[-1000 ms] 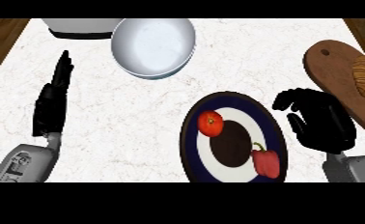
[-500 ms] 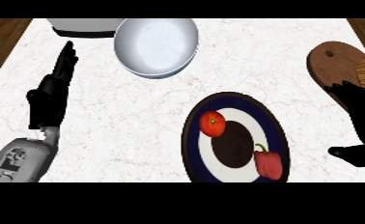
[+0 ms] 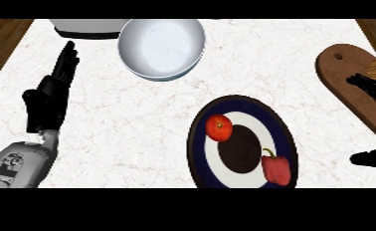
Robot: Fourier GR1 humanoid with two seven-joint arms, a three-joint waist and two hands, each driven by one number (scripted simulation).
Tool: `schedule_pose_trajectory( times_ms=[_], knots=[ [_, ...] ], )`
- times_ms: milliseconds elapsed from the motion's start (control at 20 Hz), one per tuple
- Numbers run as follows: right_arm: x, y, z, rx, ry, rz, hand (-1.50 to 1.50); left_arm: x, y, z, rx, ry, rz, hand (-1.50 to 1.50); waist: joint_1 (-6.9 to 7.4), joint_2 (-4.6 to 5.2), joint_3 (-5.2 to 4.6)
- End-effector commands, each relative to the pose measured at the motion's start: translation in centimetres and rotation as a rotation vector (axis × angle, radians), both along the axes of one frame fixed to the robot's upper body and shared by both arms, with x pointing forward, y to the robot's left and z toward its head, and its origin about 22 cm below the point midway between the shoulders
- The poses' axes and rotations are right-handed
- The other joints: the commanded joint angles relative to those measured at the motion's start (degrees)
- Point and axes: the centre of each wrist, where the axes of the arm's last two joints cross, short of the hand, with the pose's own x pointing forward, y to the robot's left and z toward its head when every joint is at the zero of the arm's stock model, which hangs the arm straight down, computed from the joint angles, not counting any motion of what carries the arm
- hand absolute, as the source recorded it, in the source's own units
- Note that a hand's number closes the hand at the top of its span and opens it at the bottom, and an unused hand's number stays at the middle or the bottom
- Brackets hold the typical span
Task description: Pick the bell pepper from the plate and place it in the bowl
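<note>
A red bell pepper point(image 3: 277, 171) with a green stem lies on the lower right part of a dark-rimmed plate point(image 3: 197, 148), which is white with a dark centre. A red tomato point(image 3: 219, 128) sits on the same plate at its upper left. The white bowl point(image 3: 161, 48) stands empty at the top centre. My right hand point(image 3: 364, 158) shows only as black bits at the right edge, thumb low and fingertips point(image 3: 362, 81) higher, spread apart and holding nothing, right of the plate. My left hand point(image 3: 46, 106) rests open at the left, fingers up.
A wooden cutting board point(image 3: 343, 78) lies at the right edge, above the plate. A grey, straight-sided object with a black base sits at the top left, partly behind the bowl. The marble counter's wooden edges show in both top corners.
My right hand has pulled away to the right, from beside the plate to the view's edge, leaving the pepper where it was. The left hand has risen slightly.
</note>
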Motion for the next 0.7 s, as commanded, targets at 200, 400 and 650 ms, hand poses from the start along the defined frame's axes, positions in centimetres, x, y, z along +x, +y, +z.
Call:
schedule_pose_trajectory(
  times_ms=[200,400,650],
  knots=[
    [-0.5,3.6,1.1,-0.239,-0.031,0.267,-1.50,-1.5,-1.0,-0.3,-0.014,0.014,-0.001,0.00,-0.38,-0.29,-0.14],
    [-0.4,5.8,0.8,-0.309,-0.006,0.337,-1.50,0.2,-1.4,2.4,-0.001,-0.007,-0.006,0.00,-0.65,-0.10,-0.13],
    [-0.9,6.7,0.8,-0.425,-0.023,0.343,-1.50,-0.4,0.5,1.6,-0.006,0.006,0.006,0.00,-0.55,-0.12,-0.16]
  ],
)
